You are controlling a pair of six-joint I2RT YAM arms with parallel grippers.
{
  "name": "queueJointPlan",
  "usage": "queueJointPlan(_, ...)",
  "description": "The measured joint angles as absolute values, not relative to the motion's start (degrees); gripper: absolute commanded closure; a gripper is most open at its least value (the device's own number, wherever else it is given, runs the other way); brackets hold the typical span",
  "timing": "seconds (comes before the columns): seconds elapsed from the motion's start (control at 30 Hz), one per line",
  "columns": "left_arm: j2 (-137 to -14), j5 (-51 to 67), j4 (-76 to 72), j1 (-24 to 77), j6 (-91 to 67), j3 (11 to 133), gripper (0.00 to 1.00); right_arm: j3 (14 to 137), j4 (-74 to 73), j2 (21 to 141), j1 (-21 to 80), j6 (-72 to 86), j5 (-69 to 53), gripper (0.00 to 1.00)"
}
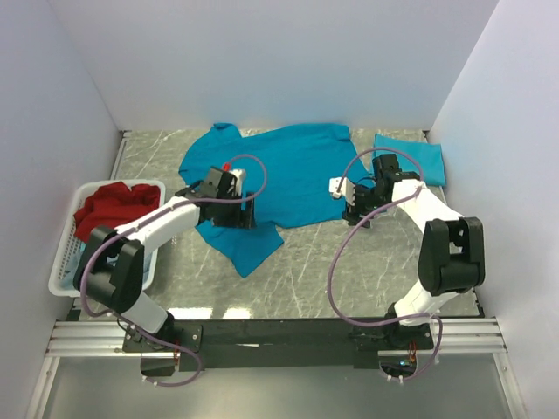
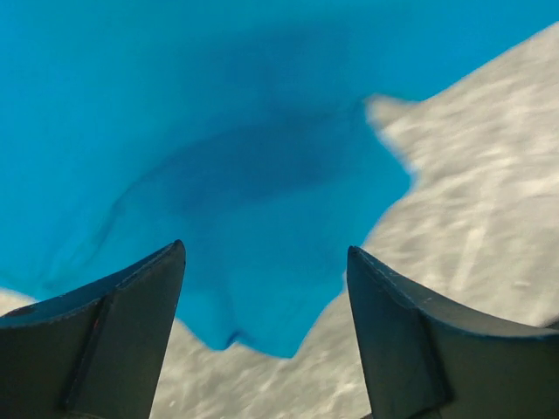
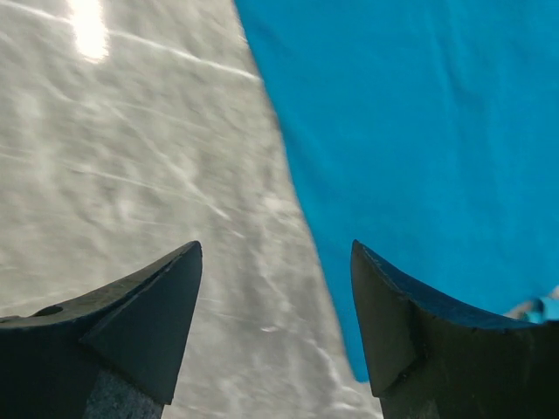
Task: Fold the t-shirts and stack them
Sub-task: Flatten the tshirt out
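Note:
A teal-blue t-shirt point(image 1: 288, 175) lies spread, partly rumpled, on the marble table. My left gripper point(image 1: 238, 208) is open and empty just above its near left part; the left wrist view shows the cloth point(image 2: 218, 157) with a pointed edge between the fingers. My right gripper point(image 1: 352, 202) is open and empty at the shirt's near edge, by its right corner; the right wrist view shows that edge point(image 3: 410, 131) running under the right finger. A folded teal t-shirt point(image 1: 410, 155) lies at the far right. A red t-shirt point(image 1: 113, 207) is bunched in the basket.
A white slatted plastic basket point(image 1: 65, 262) stands at the table's left edge. White walls close in the left, back and right. Bare marble point(image 1: 306, 279) lies between the shirt and the arm bases.

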State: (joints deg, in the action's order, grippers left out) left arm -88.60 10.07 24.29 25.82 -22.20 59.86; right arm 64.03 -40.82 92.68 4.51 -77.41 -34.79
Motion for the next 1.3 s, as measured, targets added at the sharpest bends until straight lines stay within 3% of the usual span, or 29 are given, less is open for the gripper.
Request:
queueJointPlan(0.43, -97.1, 1.3, 29.0, 27.2, -22.8, 61.5, 0.26, 65.2, -32.4, 103.5, 7.2, -76.2, -21.4, 0.32)
queueJointPlan(0.5, -98.1, 1.2, 29.7, 27.4, -22.9, 61.5, 0.32, 66.2, -32.4, 104.2, 7.6, -75.9, -20.5, 0.35)
queueJointPlan(0.6, -99.8, 1.0, 30.7, 27.6, -23.3, 61.5, 0.38, 67.7, -32.1, 105.6, 8.4, -75.7, -19.1, 0.45)
queueJointPlan(0.7, -100.0, 0.7, 30.9, 27.6, -23.5, 61.5, 0.51, 68.3, -31.9, 106.2, 9.3, -74.9, -17.8, 0.59)
queueJointPlan(0.83, -100.0, 0.9, 30.8, 27.6, -23.9, 61.1, 0.74, 68.3, -31.8, 106.5, 10.2, -74.1, -16.9, 0.87)
queueJointPlan(0.9, -99.7, 1.7, 30.7, 27.6, -24.1, 60.6, 0.82, 68.1, -31.8, 106.5, 10.3, -74.0, -16.5, 0.94)
queueJointPlan(0.93, -99.4, 2.2, 30.7, 27.6, -24.2, 60.2, 0.90, 67.8, -31.7, 106.5, 10.4, -74.0, -16.4, 0.99)
queueJointPlan(1.03, -98.1, 5.1, 30.9, 27.9, -24.7, 58.5, 0.99, 64.8, -30.3, 104.2, 10.4, -74.7, -15.9, 1.00)
queueJointPlan(1.3, -93.0, 13.7, 37.1, 31.5, -25.9, 54.3, 0.99, 48.7, -37.4, 86.9, 10.4, -79.2, -15.9, 1.00)
